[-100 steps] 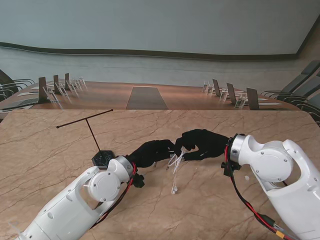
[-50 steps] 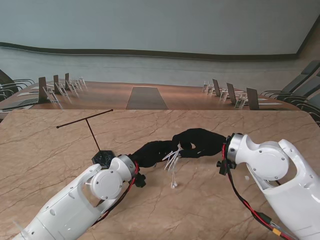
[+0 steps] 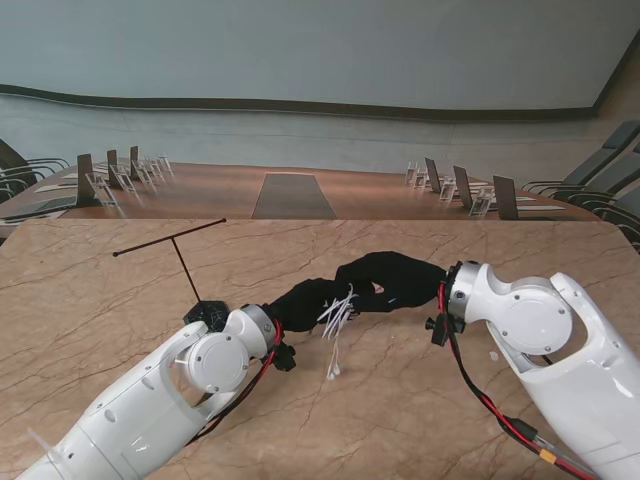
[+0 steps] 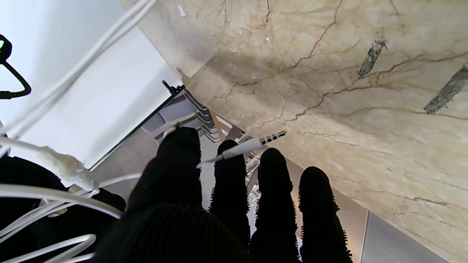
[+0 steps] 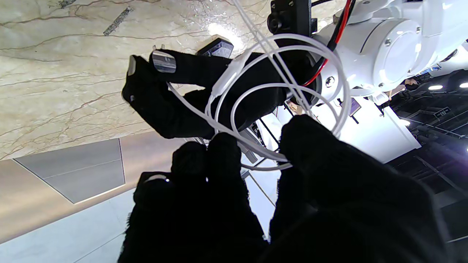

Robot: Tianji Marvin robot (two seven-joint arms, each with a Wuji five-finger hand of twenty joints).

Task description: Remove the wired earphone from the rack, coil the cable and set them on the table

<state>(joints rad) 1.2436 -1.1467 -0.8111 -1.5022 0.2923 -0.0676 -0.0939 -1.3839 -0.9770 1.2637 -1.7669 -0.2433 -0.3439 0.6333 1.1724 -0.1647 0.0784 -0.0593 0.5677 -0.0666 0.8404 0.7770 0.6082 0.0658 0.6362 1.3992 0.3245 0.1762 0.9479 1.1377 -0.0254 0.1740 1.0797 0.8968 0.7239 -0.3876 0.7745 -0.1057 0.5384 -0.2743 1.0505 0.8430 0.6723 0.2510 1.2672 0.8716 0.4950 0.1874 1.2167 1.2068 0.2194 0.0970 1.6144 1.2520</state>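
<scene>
The white earphone cable (image 3: pixel 338 312) hangs in loops between my two black-gloved hands above the table, off the rack. One loose end (image 3: pixel 333 372) dangles down to the tabletop. My left hand (image 3: pixel 305 298) has the loops (image 4: pixel 55 197) in front of it, and the jack plug (image 4: pixel 256 144) sticks out between its fingers. My right hand (image 3: pixel 395 280) pinches the coil (image 5: pixel 278 91) between thumb and fingers (image 5: pixel 223 153). The right wrist view also shows my left hand (image 5: pixel 175 91) behind the loops. The black T-shaped rack (image 3: pixel 185 262) stands bare at the left.
The rack's base (image 3: pixel 205 313) sits right beside my left wrist. The marble table (image 3: pixel 100 320) stretches to both sides. Beyond its far edge lies a long conference table with chairs (image 3: pixel 290 195).
Both hands have shifted a little towards each other, with the cable between them. The dangling end has swung left and slightly farther from me.
</scene>
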